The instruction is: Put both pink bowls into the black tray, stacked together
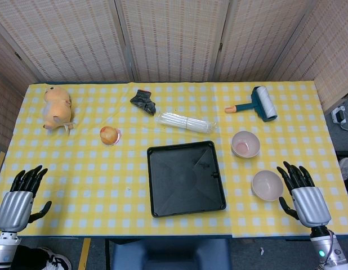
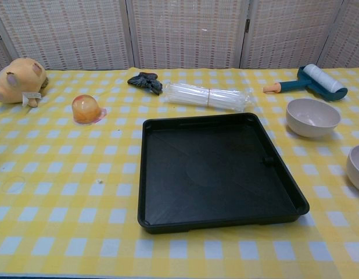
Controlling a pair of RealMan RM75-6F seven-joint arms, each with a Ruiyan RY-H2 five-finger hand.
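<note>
A black square tray (image 1: 185, 178) (image 2: 217, 168) lies empty at the table's middle front. Two pink bowls stand upright to its right: the far bowl (image 1: 245, 143) (image 2: 312, 117) and the near bowl (image 1: 267, 185) (image 2: 358, 167), which is cut off by the chest view's right edge. My right hand (image 1: 300, 189) hovers open just right of the near bowl, fingers spread, apart from it. My left hand (image 1: 21, 189) is open at the front left corner, far from everything. Neither hand shows in the chest view.
At the back lie a lint roller (image 1: 257, 103) (image 2: 312, 80), a clear plastic packet (image 1: 185, 122) (image 2: 208, 95), a dark cloth lump (image 1: 143, 100) (image 2: 146, 82), a plush toy (image 1: 55, 107) (image 2: 17, 79) and an orange jelly cup (image 1: 109, 135) (image 2: 87, 109). Yellow checked cloth covers the table.
</note>
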